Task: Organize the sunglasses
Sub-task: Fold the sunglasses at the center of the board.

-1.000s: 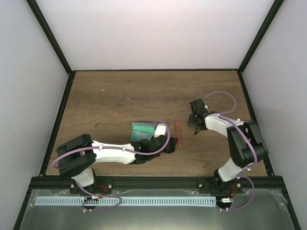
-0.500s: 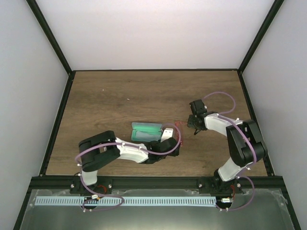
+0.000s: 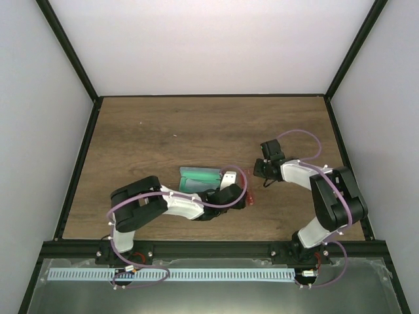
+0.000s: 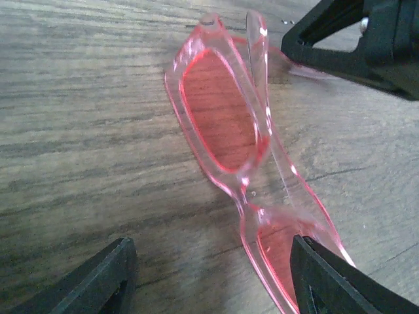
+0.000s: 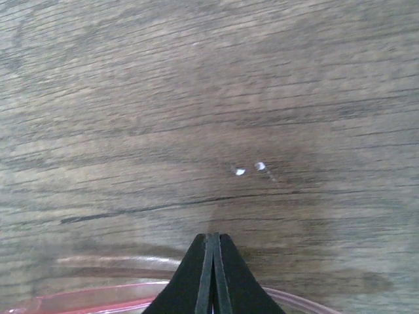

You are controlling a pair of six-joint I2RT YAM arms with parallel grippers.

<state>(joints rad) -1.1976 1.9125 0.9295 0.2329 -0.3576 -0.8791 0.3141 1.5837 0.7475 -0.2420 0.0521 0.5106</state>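
The sunglasses (image 4: 222,118), with a pink translucent frame and red lenses, lie on the wooden table. In the top view only a red bit (image 3: 249,198) shows beside my left wrist. My left gripper (image 4: 211,261) is open low over the table. Its jaws straddle the near lens, and the right fingertip (image 4: 327,275) is against that lens. My right gripper (image 5: 211,261) is shut, its tips just above the pink frame (image 5: 85,302) and beside a clear arm of the sunglasses (image 5: 111,260). Whether it pinches that arm is hidden. The right gripper also shows in the left wrist view (image 4: 294,47).
An open case with a green inside (image 3: 198,178) lies just left of the sunglasses, partly under my left arm. Black frame rails (image 3: 78,163) border the table on the left, right and near sides.
My left gripper has reached down onto the sunglasses, which have shifted a little toward the near right. My right gripper has moved slightly down and left.
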